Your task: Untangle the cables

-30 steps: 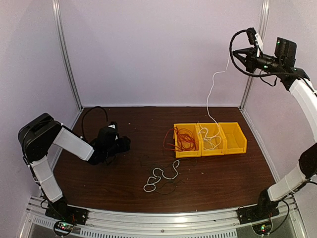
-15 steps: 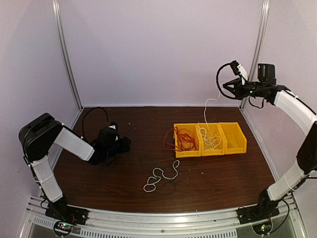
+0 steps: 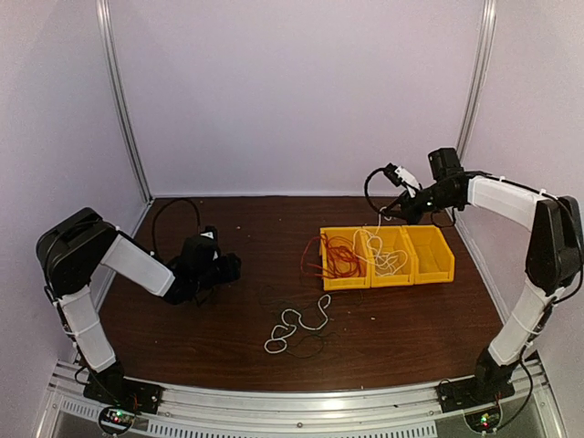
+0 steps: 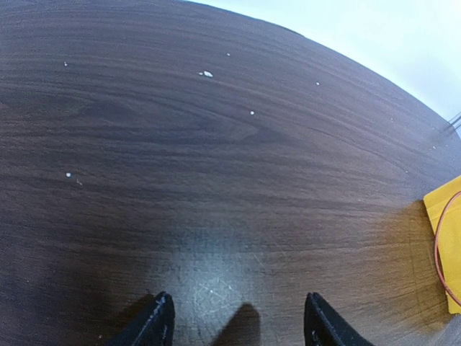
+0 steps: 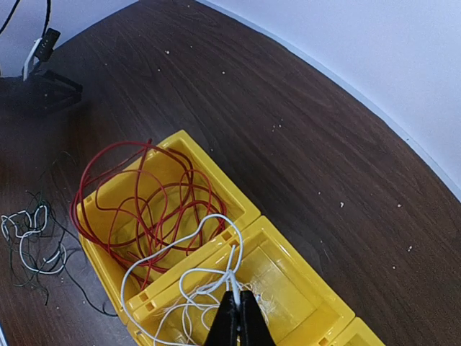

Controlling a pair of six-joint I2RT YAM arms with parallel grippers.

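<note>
Right claw (image 5: pixel 238 314) pinches the white cable (image 5: pixel 233 274), its loops piled just below in the middle yellow bin (image 5: pixel 292 270).

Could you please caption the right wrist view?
Right gripper, shut on the white cable, above a yellow bin beside the red cable.

Top camera: high, far, whole tabletop (image 3: pixel 182 319). Wrist cameras: close behind left pincer (image 4: pixel 238 308), right pincer (image 5: pixel 235 313); bins (image 5: pixel 216 169) below latter shared.

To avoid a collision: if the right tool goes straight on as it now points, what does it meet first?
Most likely the white cable heaped in the middle yellow bin, then the bin's floor; the right tool pinches that cable. Depth is unclear.
</note>
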